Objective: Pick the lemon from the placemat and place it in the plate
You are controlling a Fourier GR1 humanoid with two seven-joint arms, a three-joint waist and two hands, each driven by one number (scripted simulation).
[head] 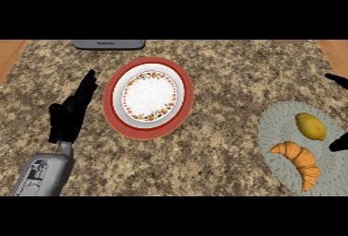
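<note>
Lemon (310,126) lies on the placemat (277,120), in its upper part near the view's right edge, long axis diagonal, from upper left to lower right. Nothing touches it. Croissant (299,162) lies on the same placemat just below the lemon, apart from it, curving down toward the placemat's lower right.

Plate (147,97) sits well to the left of the placemat, on the counter (224,83): red outer rim, white centre with a floral border ring. Nothing in it.

Left hand (71,110) shows left of the plate, fingers straight and pointing up and a little right, holding nothing; fingertips near the plate's rim but not touching. Grey forearm (42,175) enters from the lower left.

Right hand (339,144): only dark bits show at the right edge, one above the placemat and one beside its right side, level with the croissant's top. Cannot tell whether the fingers are spread or curled.

Grey flat object (108,44) lies at the counter's top edge, above the plate.
</note>
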